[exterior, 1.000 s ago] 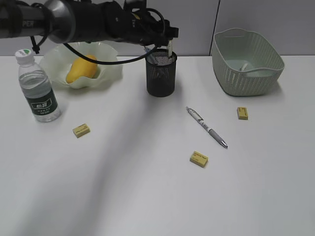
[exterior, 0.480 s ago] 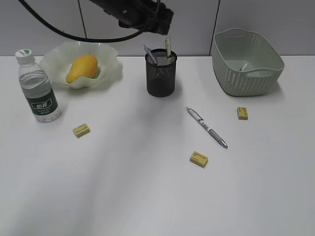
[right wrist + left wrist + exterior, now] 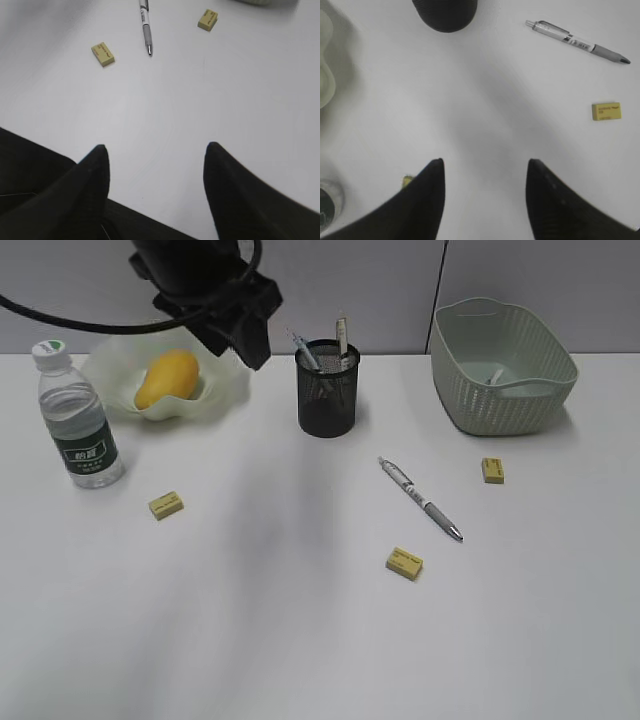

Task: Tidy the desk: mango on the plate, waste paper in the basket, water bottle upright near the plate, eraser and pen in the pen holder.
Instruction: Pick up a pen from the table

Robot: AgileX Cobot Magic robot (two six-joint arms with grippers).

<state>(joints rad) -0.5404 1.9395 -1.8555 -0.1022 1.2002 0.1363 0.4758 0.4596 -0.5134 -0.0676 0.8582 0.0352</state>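
Observation:
The mango [image 3: 166, 378] lies in the wavy-rimmed plate [image 3: 228, 390]. The water bottle [image 3: 80, 422] stands upright left of the plate. The black mesh pen holder [image 3: 327, 392] holds two pens. A grey-white pen [image 3: 420, 498] lies on the desk, as do three yellow erasers [image 3: 165, 504] [image 3: 404, 563] [image 3: 492, 470]. Waste paper [image 3: 495, 375] lies in the basket [image 3: 505, 390]. My left gripper [image 3: 245, 335] hangs open and empty between plate and pen holder; its wrist view [image 3: 485, 162] shows bare desk between the jaws. My right gripper [image 3: 155, 147] is open and empty over the desk's near edge.
In the left wrist view the pen holder [image 3: 445, 12] is at the top, the pen [image 3: 577, 41] and an eraser [image 3: 606, 111] at the right. The right wrist view shows the pen [image 3: 145, 27] and two erasers [image 3: 102, 53] [image 3: 207, 19] ahead.
My left arm has pulled back from above the pen holder and swung left toward the plate, open. A white pen now stands in the holder beside the other one.

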